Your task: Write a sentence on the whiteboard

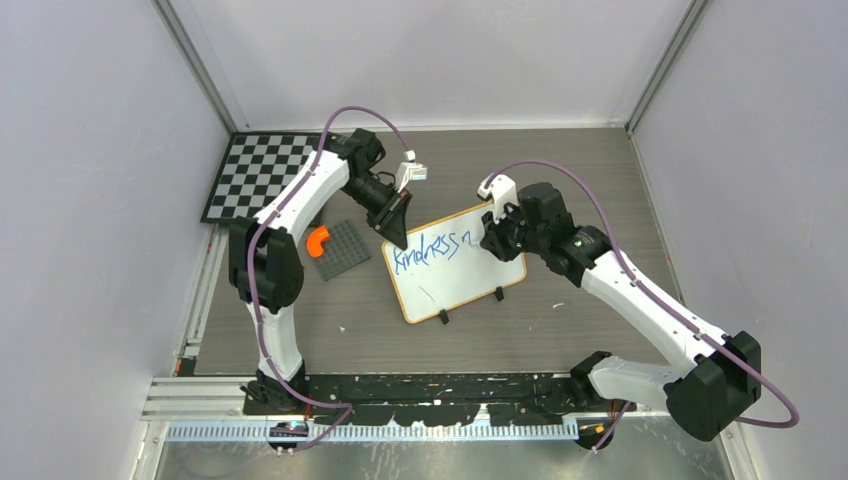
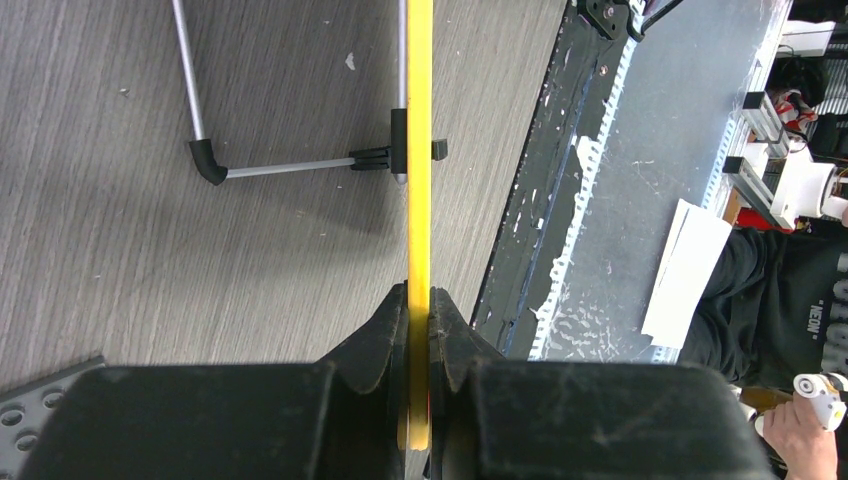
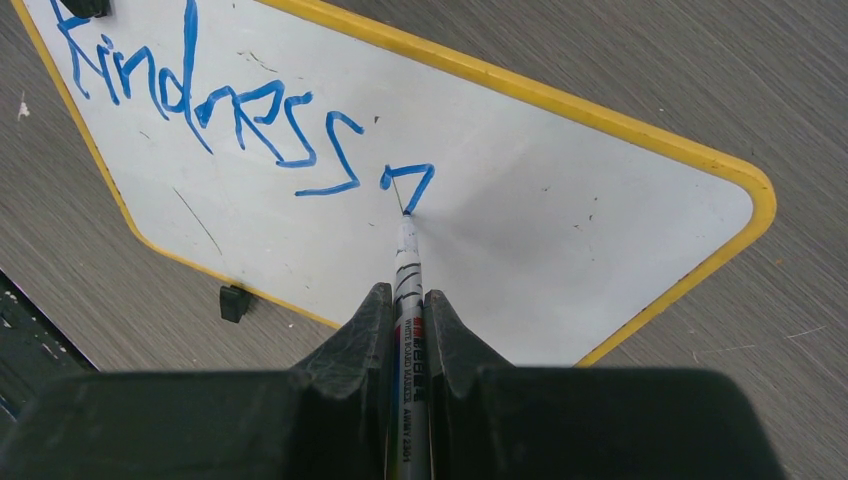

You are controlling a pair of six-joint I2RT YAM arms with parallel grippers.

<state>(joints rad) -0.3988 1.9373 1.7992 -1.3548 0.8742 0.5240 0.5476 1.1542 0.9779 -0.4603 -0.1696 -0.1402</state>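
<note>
The whiteboard [image 1: 460, 285] with its thin yellow-orange frame stands tilted on the table's middle. Blue writing [image 1: 432, 250] on it reads "kindness" plus the start of one more letter [image 3: 408, 180]. My left gripper [image 1: 397, 222] is shut on the board's top left edge; in the left wrist view the frame edge [image 2: 419, 150] runs between the shut fingers [image 2: 378, 335]. My right gripper [image 1: 497, 230] is shut on a white whiteboard marker [image 3: 408, 290]. Its tip touches the board at the last blue stroke.
A black-and-white checkerboard [image 1: 258, 175] lies at the back left. A grey studded plate [image 1: 342, 250] with an orange curved piece [image 1: 317, 241] lies left of the board. The board's metal stand leg [image 2: 290, 166] shows behind it. Walls enclose three sides.
</note>
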